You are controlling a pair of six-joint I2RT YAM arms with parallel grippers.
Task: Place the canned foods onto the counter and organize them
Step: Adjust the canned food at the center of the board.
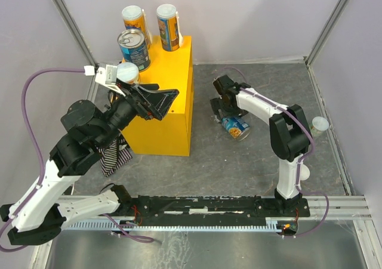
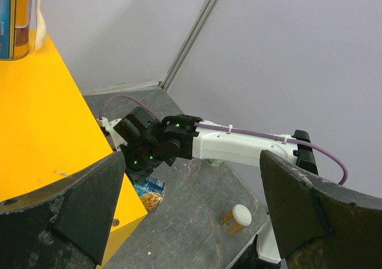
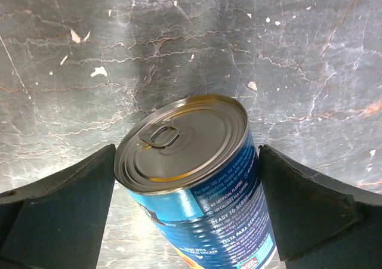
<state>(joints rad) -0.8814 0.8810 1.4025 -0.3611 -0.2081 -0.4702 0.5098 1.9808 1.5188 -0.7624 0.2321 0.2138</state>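
While the right gripper [image 3: 188,161] is standing wide open around the blue can [image 3: 197,185], it is already holding it. This can is lying on its side on the grey floor [image 3: 239,54], between the fingers, with its pull-tab end facing the wrist. The left gripper [image 1: 162,104] is hanging open and empty over the yellow box [image 1: 173,132], where four cans [image 1: 132,48] seem to be standing at the far end. A small jar [image 1: 319,126] is waiting at the right edge of the floor.

The risk I am seeing is the round shape. If the fingers are gripping off-centre, the can may roll away, or come up tilted and slip.
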